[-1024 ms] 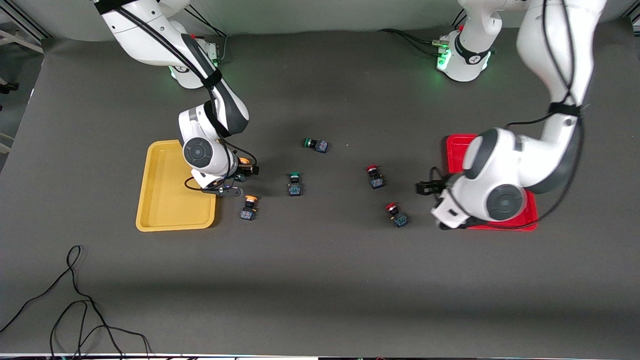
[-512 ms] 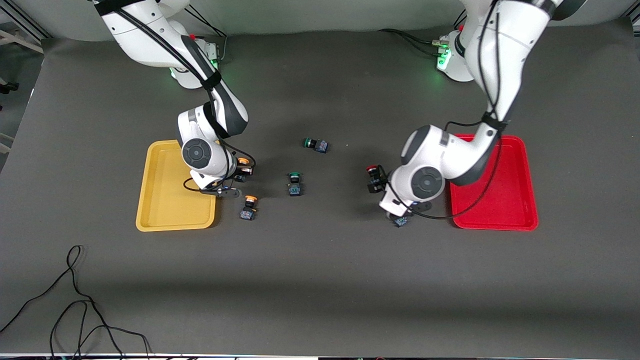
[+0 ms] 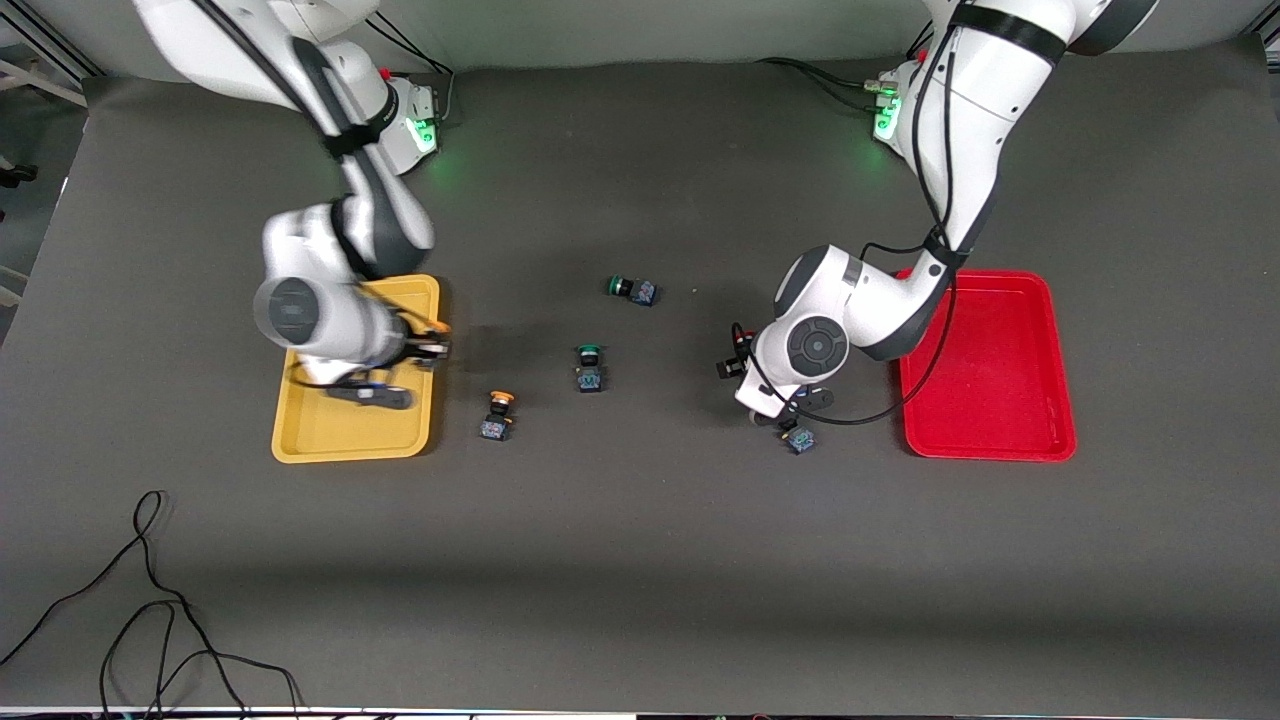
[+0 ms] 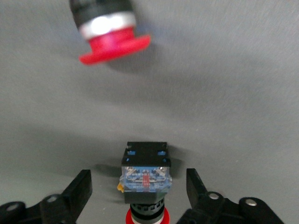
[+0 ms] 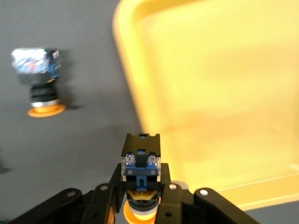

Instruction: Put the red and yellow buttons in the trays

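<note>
Right tool carries a yellow-capped button at the yellow tray's edge; left tool stands wide around a red-capped button on the worktop.

Right tool (image 3: 425, 348) clamps one yellow-capped button (image 5: 141, 163) by its body, over the rim of the yellow tray (image 3: 310, 440) on the side facing the table's middle; the tray floor beside it is bare. The right arm reaches down from its base, wrist bent over the tray. The second yellow-capped button (image 3: 496, 414) lies on the worktop (image 3: 640, 560) just off that tray, apart from the rim. Left tool (image 4: 139, 186) is low, fingers (image 4: 79, 189) spread on either side of a red-capped button (image 4: 145, 172), not touching it. The other red-capped button (image 4: 110, 32) lies nearby. Red tray (image 3: 1040, 300) sits toward the left arm's end, with open worktop between it and the buttons.
</note>
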Robot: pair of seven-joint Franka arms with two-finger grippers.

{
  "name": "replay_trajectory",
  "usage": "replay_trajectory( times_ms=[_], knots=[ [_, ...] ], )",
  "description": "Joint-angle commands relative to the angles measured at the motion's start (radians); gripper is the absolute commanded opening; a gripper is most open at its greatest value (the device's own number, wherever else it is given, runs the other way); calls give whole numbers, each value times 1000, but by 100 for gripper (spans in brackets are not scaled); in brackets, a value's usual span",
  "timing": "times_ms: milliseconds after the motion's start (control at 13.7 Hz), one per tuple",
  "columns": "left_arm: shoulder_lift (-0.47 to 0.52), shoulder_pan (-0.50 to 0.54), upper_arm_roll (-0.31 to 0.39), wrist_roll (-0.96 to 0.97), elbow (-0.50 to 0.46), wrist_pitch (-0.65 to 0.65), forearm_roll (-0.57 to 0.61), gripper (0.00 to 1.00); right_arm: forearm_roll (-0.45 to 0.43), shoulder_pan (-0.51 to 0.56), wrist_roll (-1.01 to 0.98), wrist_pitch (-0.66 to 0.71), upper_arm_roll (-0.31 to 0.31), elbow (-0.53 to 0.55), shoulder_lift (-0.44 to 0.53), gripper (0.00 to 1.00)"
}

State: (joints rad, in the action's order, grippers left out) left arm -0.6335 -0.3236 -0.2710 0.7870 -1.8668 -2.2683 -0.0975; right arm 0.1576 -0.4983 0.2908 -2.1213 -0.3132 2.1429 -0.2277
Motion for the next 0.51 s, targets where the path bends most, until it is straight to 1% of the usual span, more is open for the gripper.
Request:
replay_trajectory(
  times_ms=[0,73,220,293,366,439],
  knots=[
    [26,-28,13,41,-23,-11,-1,0,14,-8,-146,-67,-110,99,5,5],
    [40,-28,15,93,-23,-2,-1,0,14,-8,-148,-113,-113,132,-13,5],
    [98,-20,13,149,-12,51,-1,0,17,-6,-148,-146,-115,141,-60,8],
    [127,-17,21,135,0,117,-1,0,26,-6,-148,-150,-115,141,-74,15],
    [167,12,29,124,12,192,2,0,36,-6,-148,-151,-115,141,-77,67],
    [210,47,29,79,12,261,12,0,37,-6,-136,-147,-115,140,-78,100]
  ],
)
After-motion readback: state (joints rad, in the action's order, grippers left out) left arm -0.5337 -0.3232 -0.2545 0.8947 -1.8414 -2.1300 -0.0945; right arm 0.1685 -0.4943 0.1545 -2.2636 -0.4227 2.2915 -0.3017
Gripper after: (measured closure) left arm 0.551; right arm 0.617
